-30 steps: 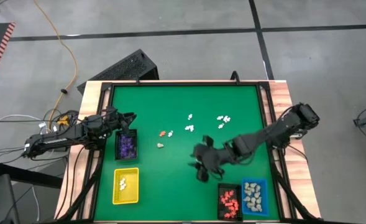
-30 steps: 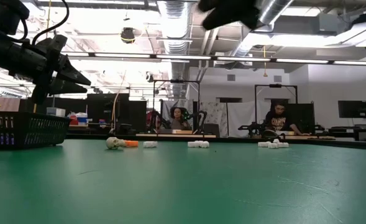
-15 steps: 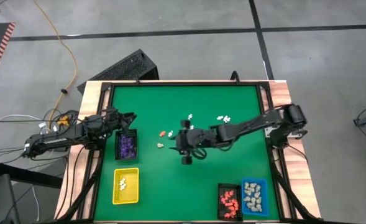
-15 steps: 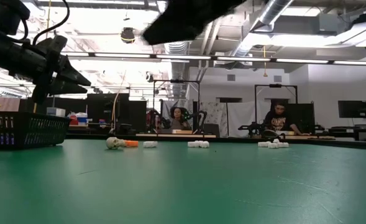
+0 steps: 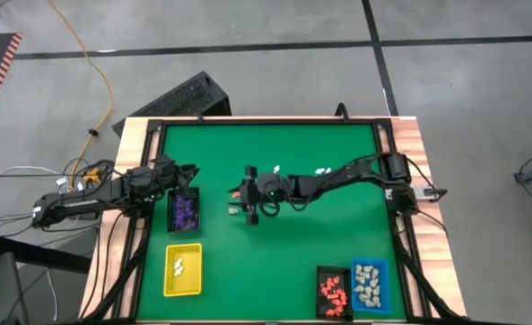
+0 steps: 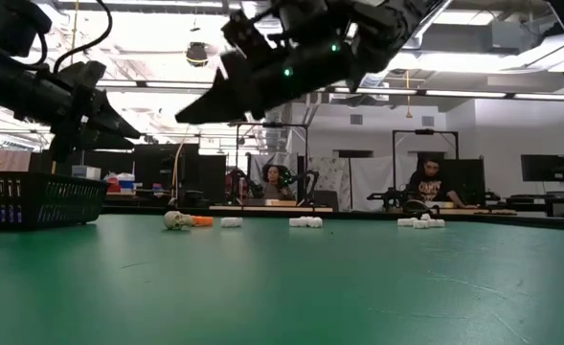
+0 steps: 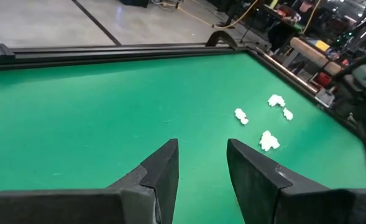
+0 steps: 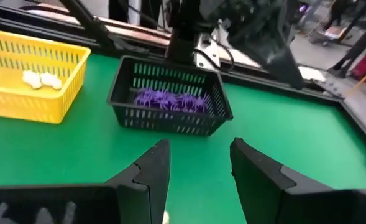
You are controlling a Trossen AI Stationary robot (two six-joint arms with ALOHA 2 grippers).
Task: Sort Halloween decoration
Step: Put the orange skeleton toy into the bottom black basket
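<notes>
1. The right gripper [image 5: 239, 200] hung over the middle of the green table [image 5: 275, 262], its jaws parted and empty.
2. The left gripper [image 5: 191, 171] waited above the black mesh tray [image 5: 183, 210] of purple figurines [image 8: 166, 99], jaws apart and empty.
3. Loose white figurines [image 7: 269, 140], a cream skull figurine [image 6: 173, 219] and an orange figurine [image 6: 201, 221] lay on the table beyond the right gripper.
4. The yellow mesh tray [image 5: 182, 271] held white pieces.

Right arm out over mid-desk, left arm parked.
My right tool [image 5: 247, 200] hangs above the green desk [image 5: 338, 244] near loose white figurines [image 5: 322, 171]; my left tool [image 5: 191, 169] sits by the black tray of purple figurines [image 5: 184, 211].
</notes>
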